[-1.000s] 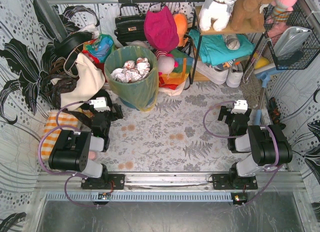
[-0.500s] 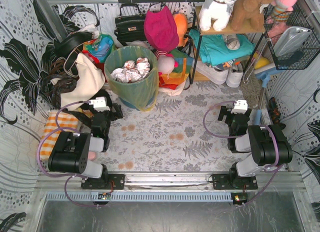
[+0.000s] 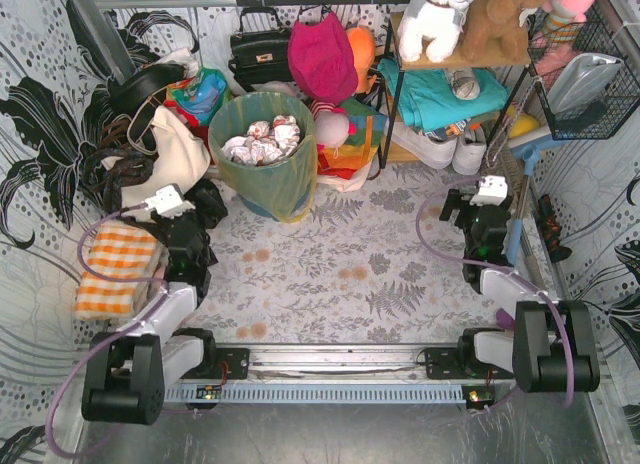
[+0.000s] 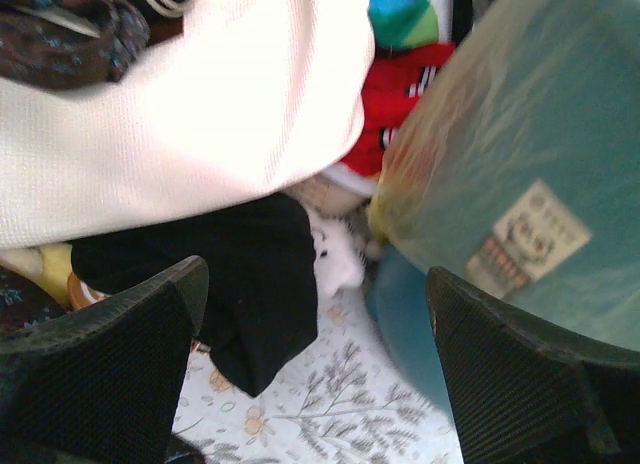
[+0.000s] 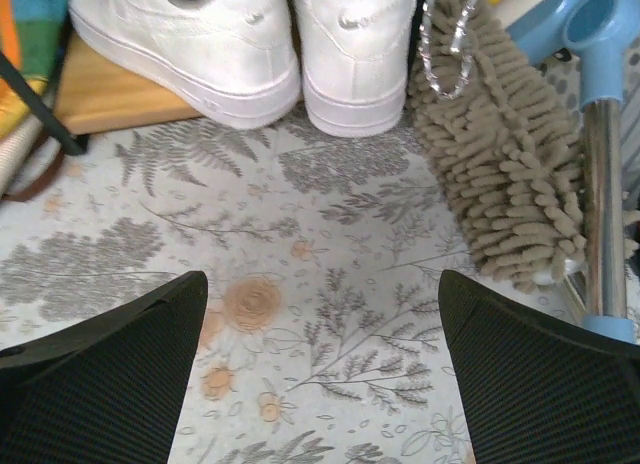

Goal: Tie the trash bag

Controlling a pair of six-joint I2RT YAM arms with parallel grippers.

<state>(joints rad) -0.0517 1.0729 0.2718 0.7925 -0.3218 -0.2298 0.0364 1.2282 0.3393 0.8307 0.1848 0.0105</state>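
Top view. Counted one trash bag [image 3: 262, 159], one teal bin [image 3: 283, 214], two grippers, one cream tote [image 3: 175, 159] and one orange checked cloth [image 3: 118, 269]. Found the trash bag lining the teal bin, hem folded down over the outside, crumpled white paper inside. Stood upright: long axis vertical, mouth open and pointing up. Noted the left gripper [image 3: 210, 202] left of the bin, near but apart, jaws spread wide, gripping nothing. Noted the right gripper [image 3: 462, 206] well right of the bin, jaws equally wide, gripping nothing. Against a second before: both arms stretched forward from their bases, left gripper shifted toward the tote, right gripper carried farther out. Bag and bin unmoved.

Left wrist view. Counted two black fingers [image 4: 110, 364] well apart. Saw one bag wall at right, one label [image 4: 530, 234] showing through the plastic, bare bin base under the hem. Logged tote and one black cloth [image 4: 260, 274] left of the bin.

Right wrist view. Counted two fingers, two white shoes [image 5: 260, 44], one tan mop head [image 5: 510, 164].
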